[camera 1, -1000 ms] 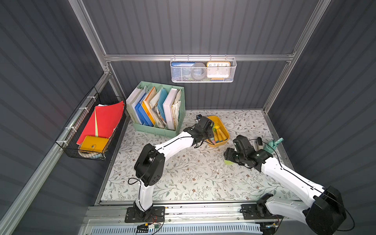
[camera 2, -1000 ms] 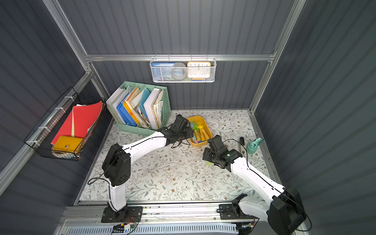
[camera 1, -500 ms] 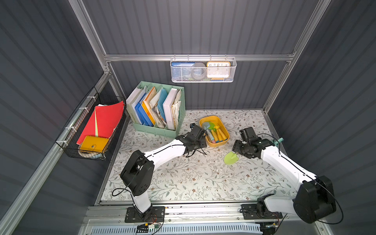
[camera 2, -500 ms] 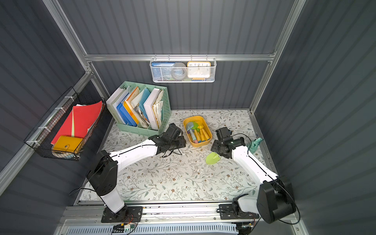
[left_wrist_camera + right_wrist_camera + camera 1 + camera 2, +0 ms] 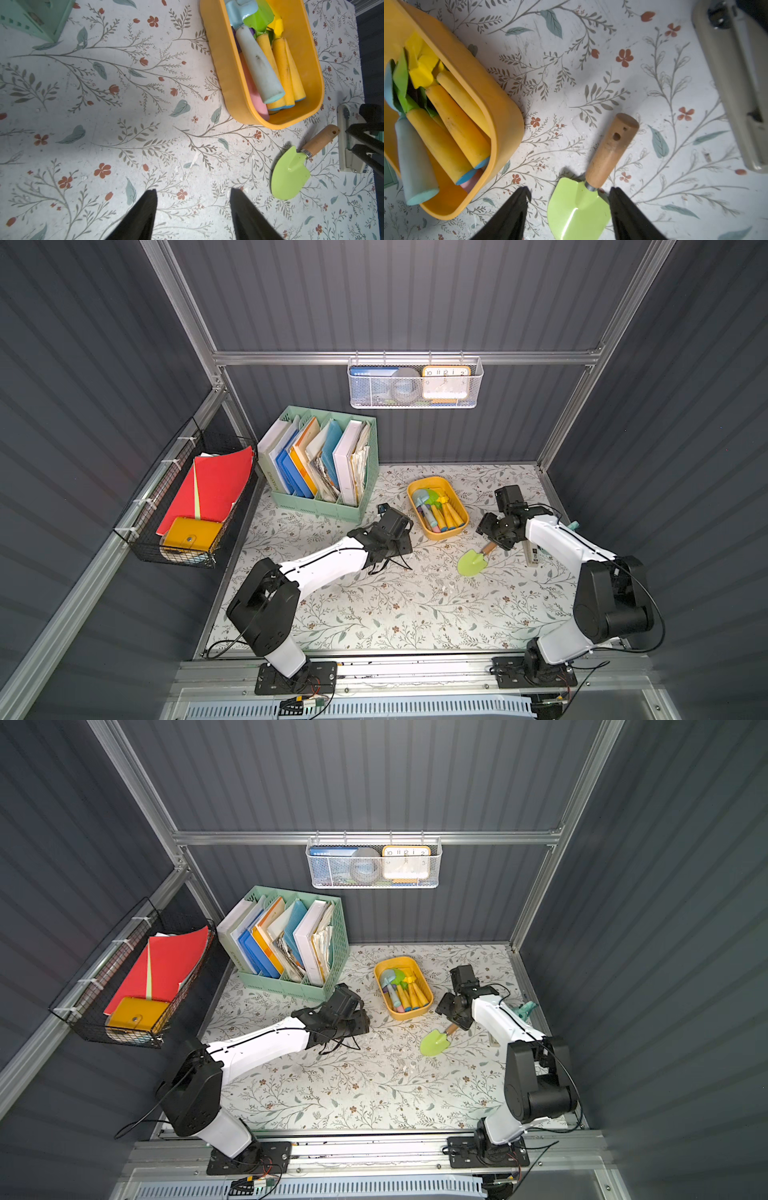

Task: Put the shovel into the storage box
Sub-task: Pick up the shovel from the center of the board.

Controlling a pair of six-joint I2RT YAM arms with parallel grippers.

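The left pincer, released and empty, hovers over bare counter in front of the organiser, apparently parked clear of the work. To its right the box sits crowded with toy tools, leaving little room for one more. Near the box's front corner but apart from it, the shovel lies flat on the counter, green blade forward and wooden handle angled back. The right pincer hangs over the shovel's neck, fingers spread either side of the blade and gripping nothing, seemingly lined up for a pickup. Just beyond lies what looks like a stapler, close enough to crowd the approach.
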